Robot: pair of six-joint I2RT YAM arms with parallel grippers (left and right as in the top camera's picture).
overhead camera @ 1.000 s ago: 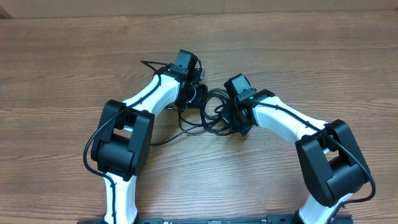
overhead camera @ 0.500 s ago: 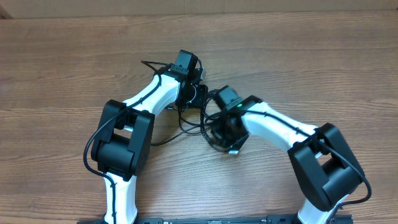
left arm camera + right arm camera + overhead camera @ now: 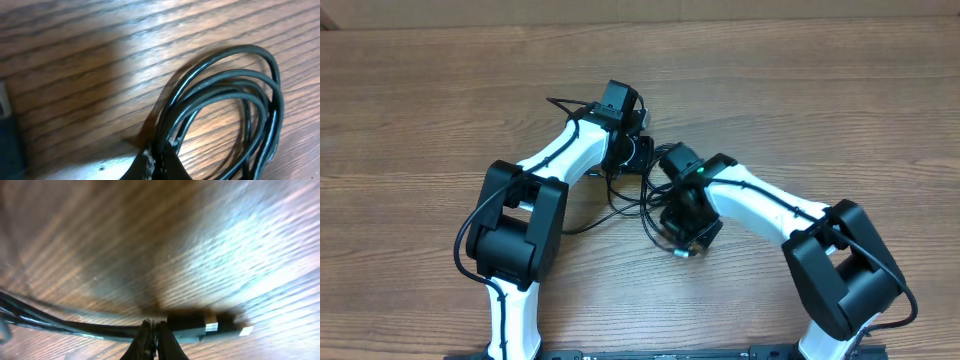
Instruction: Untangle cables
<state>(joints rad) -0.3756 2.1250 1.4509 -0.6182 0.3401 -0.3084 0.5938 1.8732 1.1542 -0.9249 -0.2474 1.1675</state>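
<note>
The left claw (image 3: 156,159) is pressed together on the cables (image 3: 225,100). Several black strands enter between its fingertips and arc forward from it in stacked loops lying on the tabletop (image 3: 75,60). The right claw (image 3: 154,332) is likewise pressed together, pinching one cord directly beside its plug (image 3: 186,325). The plug body and its silver tip (image 3: 245,330) project to one side of the fingertips and the rest of the cord runs off to the opposite side, so the long axis of the held section lies crosswise to the claw. In the overhead view the loose tangle sits between the two claws and reaches to both, with the right claw on the side nearer the arm bases and the left claw beyond it. Judgement: the coming move depends on drawing the plug end away from the left claw along the cord axis, and the right arm is the nearer to that end. No container is in view.
</note>
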